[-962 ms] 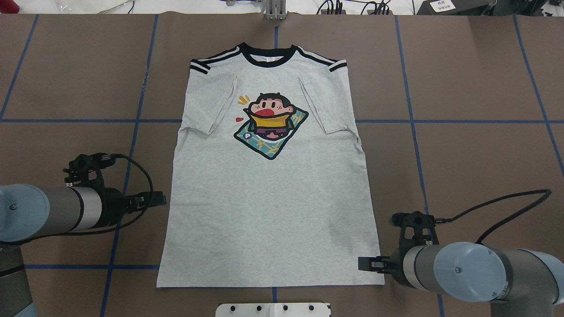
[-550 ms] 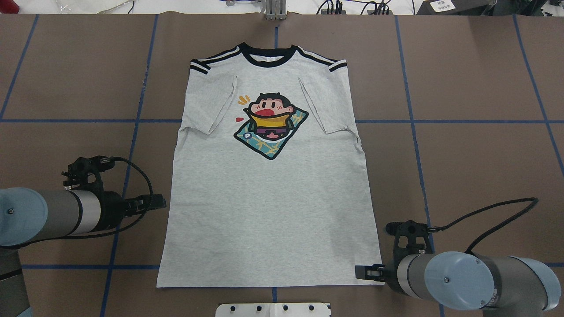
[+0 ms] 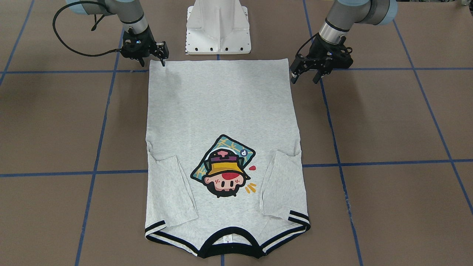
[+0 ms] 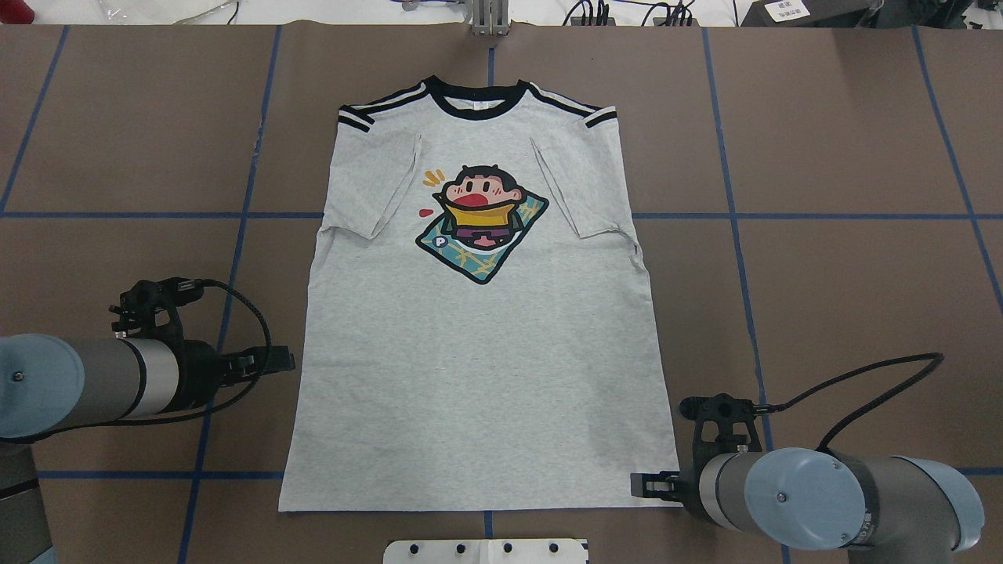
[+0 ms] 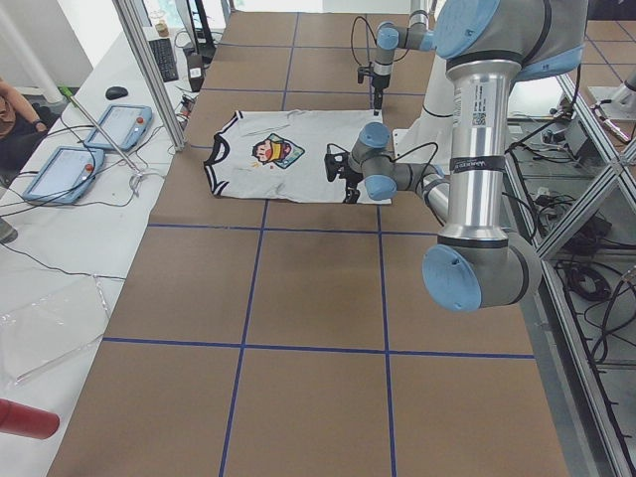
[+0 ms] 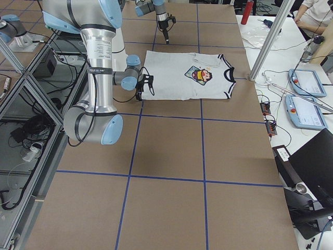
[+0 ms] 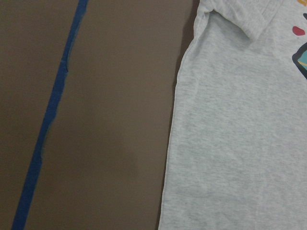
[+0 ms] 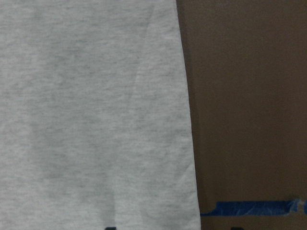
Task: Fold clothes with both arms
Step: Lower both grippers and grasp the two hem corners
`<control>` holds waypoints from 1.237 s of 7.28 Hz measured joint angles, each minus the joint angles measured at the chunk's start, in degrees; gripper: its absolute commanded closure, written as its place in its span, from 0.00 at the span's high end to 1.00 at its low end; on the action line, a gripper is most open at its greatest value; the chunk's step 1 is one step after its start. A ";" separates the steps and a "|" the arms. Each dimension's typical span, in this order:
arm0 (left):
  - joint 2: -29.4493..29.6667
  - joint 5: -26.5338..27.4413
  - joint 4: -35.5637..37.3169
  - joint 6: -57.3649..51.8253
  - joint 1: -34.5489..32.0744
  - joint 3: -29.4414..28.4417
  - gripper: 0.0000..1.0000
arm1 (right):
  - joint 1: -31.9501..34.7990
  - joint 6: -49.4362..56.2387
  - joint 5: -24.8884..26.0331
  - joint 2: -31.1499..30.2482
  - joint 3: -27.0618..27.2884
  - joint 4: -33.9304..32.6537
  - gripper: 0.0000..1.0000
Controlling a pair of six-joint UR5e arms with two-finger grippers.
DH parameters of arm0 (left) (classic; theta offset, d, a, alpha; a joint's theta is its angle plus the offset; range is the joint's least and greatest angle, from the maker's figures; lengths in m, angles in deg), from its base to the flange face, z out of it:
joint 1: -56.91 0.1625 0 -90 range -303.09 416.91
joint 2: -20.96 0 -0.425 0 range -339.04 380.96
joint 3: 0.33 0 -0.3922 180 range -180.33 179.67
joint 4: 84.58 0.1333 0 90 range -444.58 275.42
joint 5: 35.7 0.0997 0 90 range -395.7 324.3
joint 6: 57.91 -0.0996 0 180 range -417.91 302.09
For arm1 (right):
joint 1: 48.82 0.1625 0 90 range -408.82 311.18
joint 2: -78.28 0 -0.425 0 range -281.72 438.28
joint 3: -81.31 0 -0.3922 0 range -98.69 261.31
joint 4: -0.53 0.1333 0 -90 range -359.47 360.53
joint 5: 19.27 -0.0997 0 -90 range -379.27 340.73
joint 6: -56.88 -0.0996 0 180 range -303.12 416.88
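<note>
The light grey T-shirt lies flat on the brown table, printed side up. Its sleeves are folded inward and its black collar points away from me. My left gripper hovers open just off the shirt's left side edge, about mid-body, touching no cloth; its wrist view shows that edge and bare table. My right gripper is open at the hem's right corner. In its wrist view the fingertips straddle the shirt's side edge.
The white pedestal base stands just behind the hem. Blue tape lines divide the table into squares. Beyond the table's far edge, a side bench holds tablets and cables, with a person at its end.
My right arm has drawn back toward the hem, bringing its gripper down to the shirt's near right corner. The left arm dropped back slightly, then held still.
</note>
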 measured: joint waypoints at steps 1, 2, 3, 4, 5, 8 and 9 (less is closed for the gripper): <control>0.00 0.00 0.00 0.00 -0.02 0.00 0.99 | 0.05 0.00 -0.10 0.01 -0.02 0.00 0.66; -0.03 0.00 0.00 0.02 -0.03 0.00 0.98 | 0.12 0.00 -0.19 -0.01 -0.03 0.00 0.65; -0.06 0.00 0.00 0.04 -0.03 0.00 0.98 | 0.17 0.00 -0.24 -0.04 -0.06 0.00 0.65; -0.06 0.00 0.00 0.05 -0.03 0.06 0.98 | 0.19 0.00 -0.26 -0.07 -0.14 -0.04 0.65; -0.04 0.00 0.00 0.05 -0.03 0.14 0.98 | 0.21 0.00 -0.29 -0.07 -0.30 -0.11 0.65; -0.01 0.00 0.19 0.05 -0.06 0.31 0.98 | 0.21 0.00 -0.35 -0.01 -0.53 -0.17 0.11; -0.02 -0.02 0.31 0.03 -0.08 0.51 0.98 | 0.19 0.00 -0.38 -0.02 -0.46 -0.17 0.00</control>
